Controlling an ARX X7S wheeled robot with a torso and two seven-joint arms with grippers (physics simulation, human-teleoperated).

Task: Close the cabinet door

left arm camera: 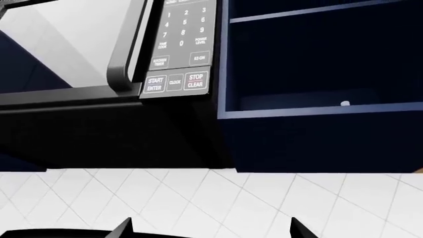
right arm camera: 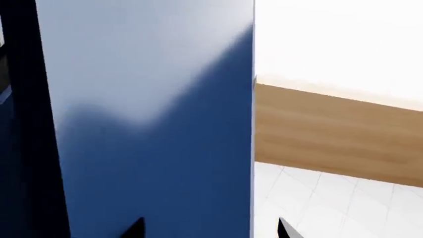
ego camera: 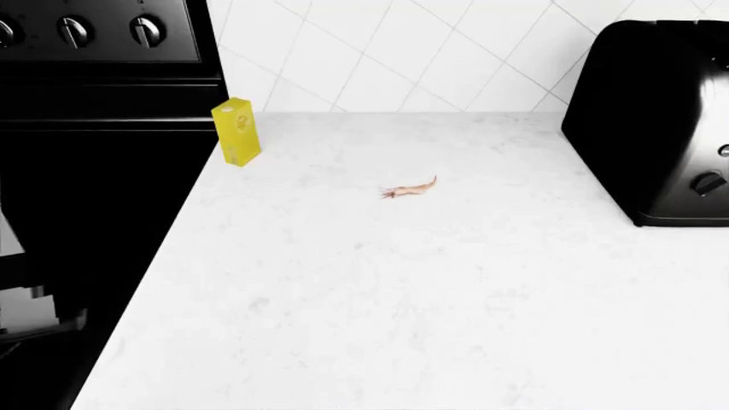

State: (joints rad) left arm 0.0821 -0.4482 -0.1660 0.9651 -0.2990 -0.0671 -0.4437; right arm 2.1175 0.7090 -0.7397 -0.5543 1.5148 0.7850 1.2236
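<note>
The blue cabinet door (right arm camera: 152, 124) fills most of the right wrist view, very close, with its free edge running down near the middle. My right gripper (right arm camera: 211, 231) is open; its dark fingertips (right arm camera: 137, 229) show either side of that edge, with nothing held between them. In the left wrist view the open blue cabinet (left arm camera: 317, 64) shows its shelves and dark inside, beside a microwave (left arm camera: 99, 59). My left gripper (left arm camera: 211, 231) is open and empty, facing the white tiled wall below the cabinet. Part of my left arm shows at the left edge of the head view; the cabinet does not.
The head view looks down on a white counter (ego camera: 433, 290) with a yellow carton (ego camera: 236, 131), a small pinkish scrap (ego camera: 408, 189), a black toaster (ego camera: 661, 120) at right and a black stove (ego camera: 102, 128) at left. A small white object (left arm camera: 344, 103) lies on a cabinet shelf.
</note>
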